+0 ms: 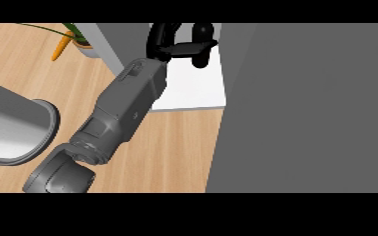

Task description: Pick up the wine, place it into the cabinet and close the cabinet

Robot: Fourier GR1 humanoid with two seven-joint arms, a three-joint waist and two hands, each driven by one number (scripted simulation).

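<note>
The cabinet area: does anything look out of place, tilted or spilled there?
Nothing stands out. The left hand reaches into the cabinet above its white floor; a dark bottle is visible in the hand. The grey door stands open, nothing spilled.

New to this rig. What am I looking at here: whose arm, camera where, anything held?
The camera sits at the robot's head, looking steeply down at a wooden floor. The grey forearm coming up from the lower edge ends in a black hand, the left hand, reaching into the white inside of the cabinet. Its fingers are curled around the dark wine bottle. The big grey panel at right looks like the cabinet's door. At far left is a rounded grey metal object; top left, a potted plant. No right hand shows.
</note>
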